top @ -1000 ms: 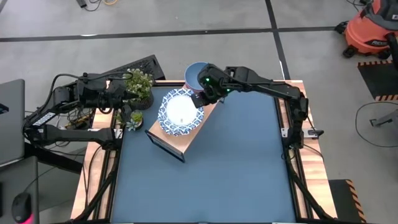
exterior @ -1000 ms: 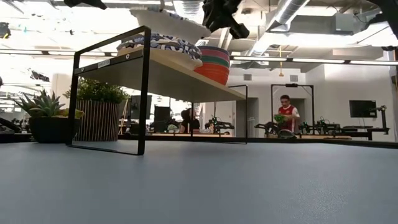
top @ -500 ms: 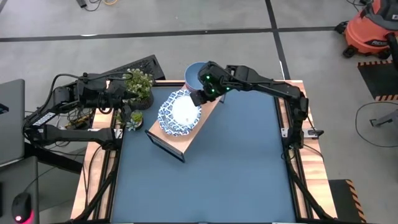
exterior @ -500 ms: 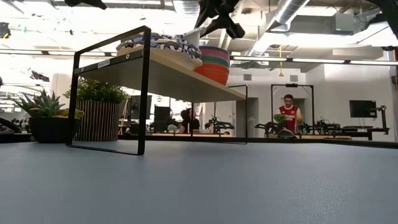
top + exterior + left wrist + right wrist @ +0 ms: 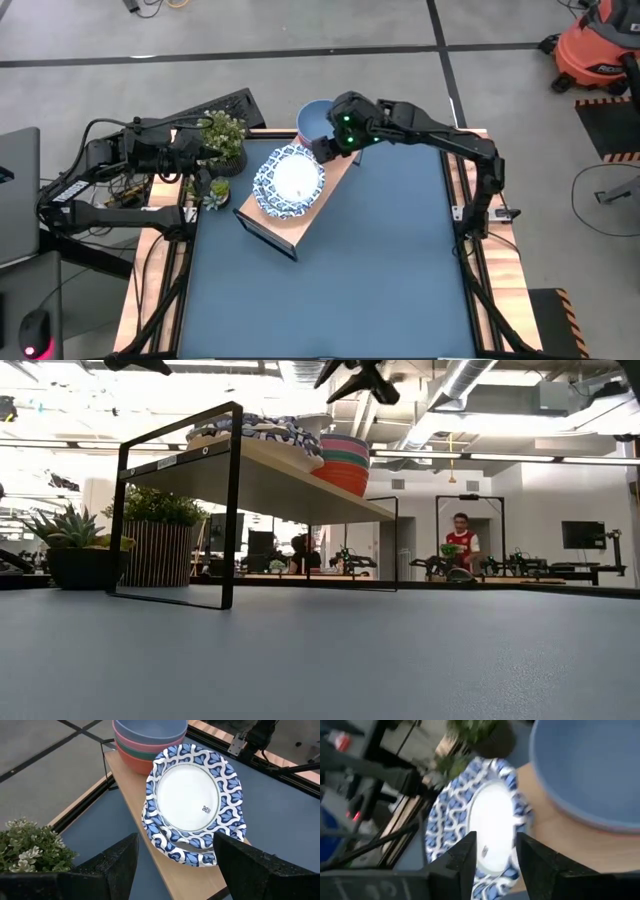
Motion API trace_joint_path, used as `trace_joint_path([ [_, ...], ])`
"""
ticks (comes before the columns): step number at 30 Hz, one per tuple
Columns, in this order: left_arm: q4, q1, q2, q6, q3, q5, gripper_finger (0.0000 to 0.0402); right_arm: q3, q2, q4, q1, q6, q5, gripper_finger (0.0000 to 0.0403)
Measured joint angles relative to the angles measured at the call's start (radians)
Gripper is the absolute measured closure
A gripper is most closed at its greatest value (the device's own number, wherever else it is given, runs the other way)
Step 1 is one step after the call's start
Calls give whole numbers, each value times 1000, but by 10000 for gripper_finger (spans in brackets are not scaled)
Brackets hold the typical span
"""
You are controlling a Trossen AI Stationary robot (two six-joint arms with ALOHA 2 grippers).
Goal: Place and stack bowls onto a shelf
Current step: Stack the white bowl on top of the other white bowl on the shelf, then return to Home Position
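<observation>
Fingers of the right gripper stand apart and empty just above the white bowls stacked on the shelf, so lift straight up, clear of the rims, while the left gripper waits apart.

A grey concrete floor, crossed by dark lines, is seen around the dark blue surface. An orange shop vacuum is parked at one corner of the floor, and a laptop is set beside the surface. In the low view, ceiling ducts and bright strip lights are seen overhead, and a wall screen is mounted far back. A person in red is seen among distant benches.
</observation>
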Motion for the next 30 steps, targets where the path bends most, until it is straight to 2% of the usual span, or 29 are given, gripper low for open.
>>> trace_joint_path([
  [4,0,0,0,0,0,0,159,0,-10,-6,27,-36,103,265],
  [7,0,0,0,0,0,0,159,1,6,-10,51,-57,138,285],
  [13,0,0,0,0,0,0,159,0,80,-22,60,-66,138,318],
  [19,0,0,0,0,0,1,159,-1,124,-34,59,-66,137,328],
  [26,0,0,0,-2,0,1,159,0,107,-9,64,-62,133,329],
  [30,15,0,0,11,0,1,159,-1,27,40,95,-82,135,329],
])
